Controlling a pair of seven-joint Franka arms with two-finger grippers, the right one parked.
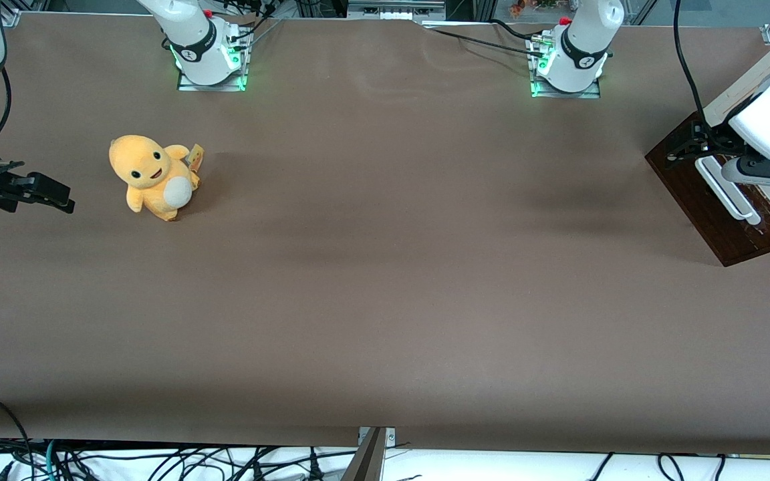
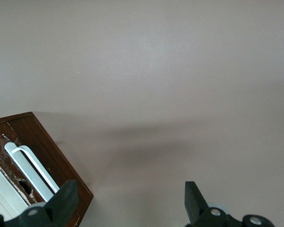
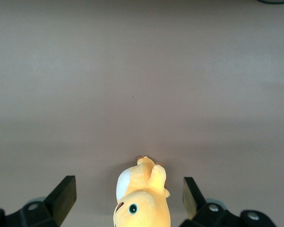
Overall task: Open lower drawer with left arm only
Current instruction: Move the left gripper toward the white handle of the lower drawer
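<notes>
The lower drawer point(image 1: 711, 200) shows its glossy dark brown front at the working arm's end of the table, with a white bar handle point(image 1: 727, 190) across it. The left arm's black gripper point(image 1: 680, 148) hangs over the end of that front farther from the front camera, just off the handle's end. The left wrist view shows the gripper point(image 2: 131, 204) open. One finger point(image 2: 66, 198) overlaps the corner of the brown front point(image 2: 45, 151) and the other finger point(image 2: 193, 197) is over bare table. The handle point(image 2: 32, 166) lies outside the jaws, and nothing is held.
A yellow plush toy point(image 1: 154, 177) sits toward the parked arm's end of the table, also in the right wrist view point(image 3: 142, 198). Two arm bases point(image 1: 211, 60) point(image 1: 569, 63) stand along the edge farthest from the front camera. Brown table cover point(image 1: 385, 267) spans the middle.
</notes>
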